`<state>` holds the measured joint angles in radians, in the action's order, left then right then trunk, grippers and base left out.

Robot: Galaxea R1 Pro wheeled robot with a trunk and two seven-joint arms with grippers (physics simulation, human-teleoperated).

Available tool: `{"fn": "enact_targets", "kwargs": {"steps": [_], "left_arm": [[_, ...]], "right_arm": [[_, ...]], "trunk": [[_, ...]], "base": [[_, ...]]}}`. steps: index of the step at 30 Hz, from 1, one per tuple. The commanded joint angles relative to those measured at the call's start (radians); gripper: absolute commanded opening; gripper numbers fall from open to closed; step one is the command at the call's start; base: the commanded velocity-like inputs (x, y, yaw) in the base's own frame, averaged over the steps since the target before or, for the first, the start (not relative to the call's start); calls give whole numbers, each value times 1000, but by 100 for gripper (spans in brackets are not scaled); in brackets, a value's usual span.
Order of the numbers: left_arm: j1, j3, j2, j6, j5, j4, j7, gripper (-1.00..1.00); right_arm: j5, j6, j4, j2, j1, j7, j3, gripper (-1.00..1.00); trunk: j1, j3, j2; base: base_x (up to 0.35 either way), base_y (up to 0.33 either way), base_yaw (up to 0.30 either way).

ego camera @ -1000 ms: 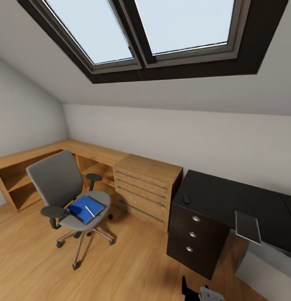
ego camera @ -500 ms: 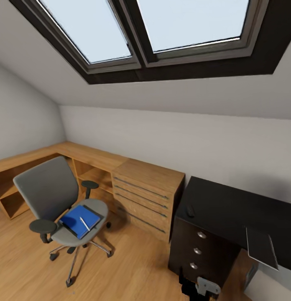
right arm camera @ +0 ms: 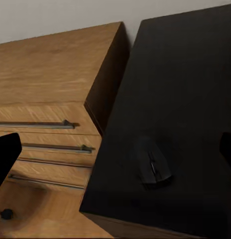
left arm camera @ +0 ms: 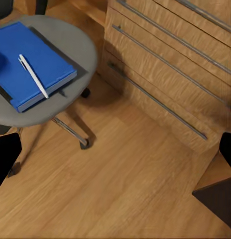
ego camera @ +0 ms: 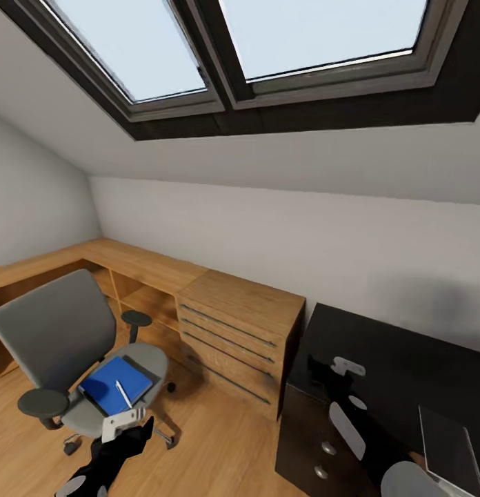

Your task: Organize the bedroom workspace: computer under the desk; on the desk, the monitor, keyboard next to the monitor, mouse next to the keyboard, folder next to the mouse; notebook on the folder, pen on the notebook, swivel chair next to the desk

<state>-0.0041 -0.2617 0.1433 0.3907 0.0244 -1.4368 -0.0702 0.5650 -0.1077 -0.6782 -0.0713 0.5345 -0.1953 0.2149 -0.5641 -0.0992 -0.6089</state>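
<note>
moved: both arms have come up into the head view
left claw (ego camera: 123,422): wide
right claw (ego camera: 336,364): wide, above matte black surface (ego camera: 405,359)
mouse (right arm camera: 154,167): oval, black
folder (ego camera: 105,384): flat blue, at 8 o'clock

Swivel chair (ego camera: 57,345): left of the wooden drawer cabinet (ego camera: 236,331).
Folder (ego camera: 112,383): flat on the chair seat.
Pen (ego camera: 123,394): lying on the folder.
Desk (ego camera: 405,359): right of the cabinet, a narrow gap between them.
Left gripper (ego camera: 123,422): just in front of the chair seat.

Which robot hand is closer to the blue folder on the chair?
The left. The left gripper hangs just beside the swivel chair seat where the folder lies; the right gripper is over the desk, far across.
</note>
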Motion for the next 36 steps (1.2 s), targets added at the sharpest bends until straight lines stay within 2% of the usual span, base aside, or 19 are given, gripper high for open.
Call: {"fn": "enact_targets", "kwargs": {"steps": [1, 2, 4, 6, 9, 12, 16, 17, 20, 22, 25, 33, 36], "left_arm": [[0, 6, 7, 49, 0, -27, -6, 100], [0, 13, 9, 64, -2, -31, -6, 100], [0, 21, 11, 72, -4, -25, -5, 100], [0, 32, 11, 68, -6, -5, -4, 100], [0, 34, 10, 62, -7, 0, -4, 100], [0, 36, 8, 57, -7, 0, -5, 100], [0, 36, 7, 56, -8, 0, -5, 100], [0, 36, 7, 56, -9, -12, -6, 100], [0, 36, 8, 57, -9, -29, -6, 100], [0, 34, 8, 58, -10, -41, -6, 100], [0, 31, 8, 58, -10, -58, -7, 100], [0, 28, 9, 61, -15, -94, -6, 100], [0, 24, 9, 62, -39, -101, -5, 100]], "right_arm": [[3, 88, -8, -15, 29, -30, 9, 100], [-11, 124, -6, -20, 40, -38, 9, 100], [-29, 147, 3, -23, 48, -44, 9, 100], [-76, 172, 44, -24, 56, -51, 7, 100], [-90, 164, 64, -24, 58, -53, 5, 100], [-103, 108, 95, -24, 60, -53, 6, 100], [-115, 95, 115, -24, 61, -52, 8, 100], [-152, 92, 146, -22, 62, -52, 10, 100], [-190, 93, 161, -20, 62, -51, 11, 100], [-236, 98, 168, -9, 62, -48, 14, 100], [-265, 128, 170, 9, 62, -48, 15, 100], [-292, 228, 172, 26, 62, -47, 14, 100], [-296, 254, 172, 28, 62, -46, 14, 100]], "trunk": [[3, 2, 6], [7, 5, 13], [11, 8, 20], [11, 8, 20], [11, 8, 20], [11, 8, 20], [11, 8, 20], [11, 8, 20], [11, 8, 20], [11, 8, 20], [11, 8, 20], [11, 8, 20], [7, 5, 13]], "base": [[322, -111, 0], [322, -119, 0], [322, -124, 0], [322, -131, 0], [322, -133, 0], [311, -96, 0], [186, -25, 0], [33, -4, 0], [19, -2, 0], [7, -1, 0], [3, 0, 0], [0, 0, 0], [0, 0, 0]]}}
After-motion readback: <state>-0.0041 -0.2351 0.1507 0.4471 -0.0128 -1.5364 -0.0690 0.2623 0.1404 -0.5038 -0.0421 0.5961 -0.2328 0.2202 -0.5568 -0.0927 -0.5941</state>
